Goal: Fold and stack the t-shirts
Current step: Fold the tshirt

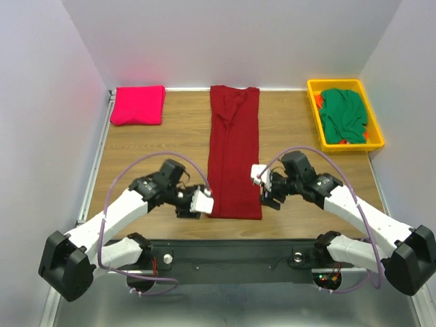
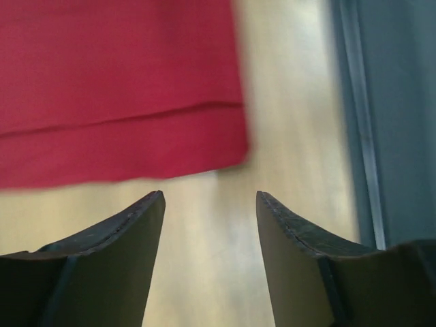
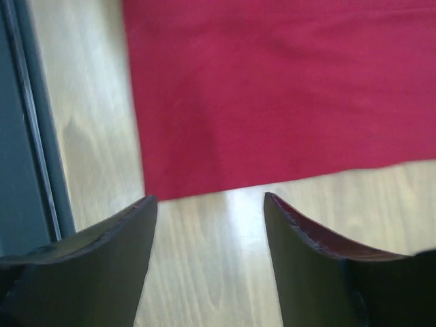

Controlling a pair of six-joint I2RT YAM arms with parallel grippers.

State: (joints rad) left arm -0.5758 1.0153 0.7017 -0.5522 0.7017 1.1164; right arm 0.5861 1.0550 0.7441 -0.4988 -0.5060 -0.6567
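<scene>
A dark red t-shirt (image 1: 234,150) lies folded into a long narrow strip down the middle of the table, collar end far. Its near left corner (image 2: 122,88) and near right corner (image 3: 272,88) show in the wrist views. My left gripper (image 1: 204,201) sits open just left of the strip's near end, nothing between its fingers (image 2: 122,245). My right gripper (image 1: 262,187) sits open just right of the near end, also empty. A bright pink t-shirt (image 1: 138,105) lies folded at the far left. A green t-shirt (image 1: 344,116) is crumpled in the bin.
A yellow plastic bin (image 1: 375,116) stands at the far right and holds the green shirt plus something orange. A metal rail (image 1: 95,163) runs along the table's left edge. White walls close in the back and sides.
</scene>
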